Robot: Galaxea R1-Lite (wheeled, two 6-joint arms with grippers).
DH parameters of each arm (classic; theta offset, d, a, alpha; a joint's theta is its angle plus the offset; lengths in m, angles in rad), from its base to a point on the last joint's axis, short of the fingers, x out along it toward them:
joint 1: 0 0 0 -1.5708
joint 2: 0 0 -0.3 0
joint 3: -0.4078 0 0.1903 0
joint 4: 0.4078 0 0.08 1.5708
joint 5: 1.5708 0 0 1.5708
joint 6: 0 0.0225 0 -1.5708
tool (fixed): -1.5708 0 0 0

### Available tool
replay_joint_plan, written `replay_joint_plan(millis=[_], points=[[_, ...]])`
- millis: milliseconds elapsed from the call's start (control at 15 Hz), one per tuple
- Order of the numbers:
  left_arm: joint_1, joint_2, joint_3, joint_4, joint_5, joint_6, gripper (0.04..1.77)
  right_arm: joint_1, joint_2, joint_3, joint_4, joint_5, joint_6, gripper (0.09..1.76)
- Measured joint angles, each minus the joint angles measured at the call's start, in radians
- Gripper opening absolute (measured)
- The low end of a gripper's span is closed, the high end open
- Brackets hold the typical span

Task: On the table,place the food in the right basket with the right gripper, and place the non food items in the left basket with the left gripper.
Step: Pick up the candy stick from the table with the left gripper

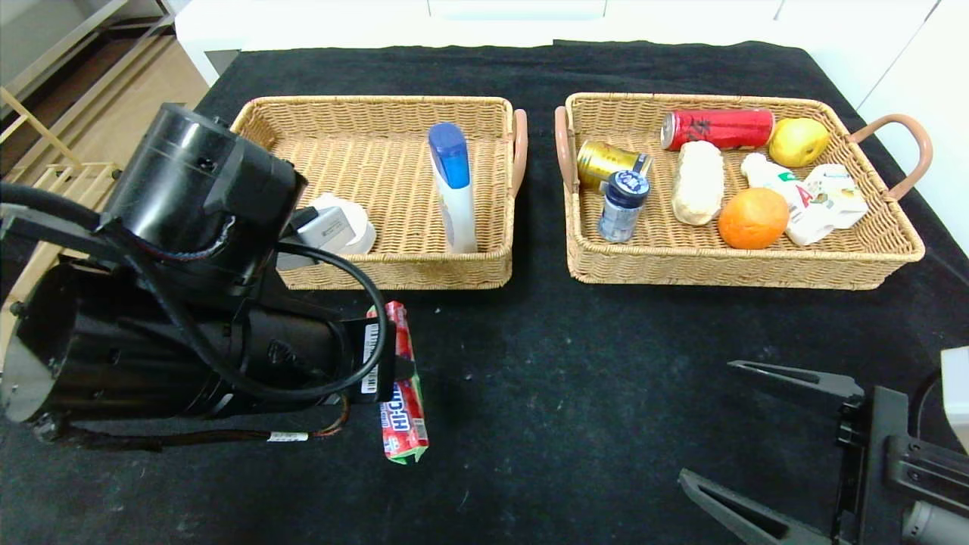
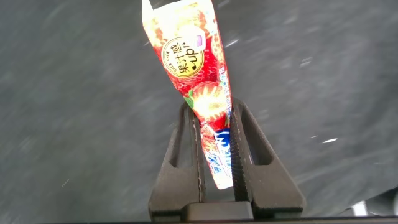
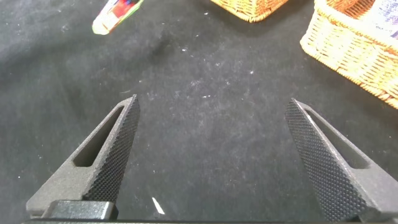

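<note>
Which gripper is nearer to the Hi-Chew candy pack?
Left. The left gripper has its jaws closed on the Hi-Chew candy pack itself. The right gripper sits open, well off to the pack's right over bare table.

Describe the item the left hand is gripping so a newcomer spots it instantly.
Above the black table, look in front of the left basket, at its near edge. The left hand clamps a long red strawberry Hi-Chew candy stick: the only item outside the baskets.
</note>
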Motion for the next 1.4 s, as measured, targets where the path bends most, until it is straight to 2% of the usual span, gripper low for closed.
replay_joint_plan(millis=[333,533,1067,1400], points=[[-0.126,0.108,-0.121,-0.003,0.027,0.002,0.33,0.000,0.005,0.002,0.002,0.000,0.000,1.71],[-0.177,0.176,-0.189,0.001,0.053,0.014,0.33,0.000,0.007,0.002,0.001,0.000,0.000,1.71],[-0.226,0.342,-0.327,-0.005,0.077,0.048,0.33,-0.001,-0.029,-0.006,0.000,0.002,0.000,1.71],[-0.241,0.388,-0.371,-0.033,0.068,0.054,0.33,-0.014,-0.045,-0.012,0.000,0.003,0.003,1.71]])
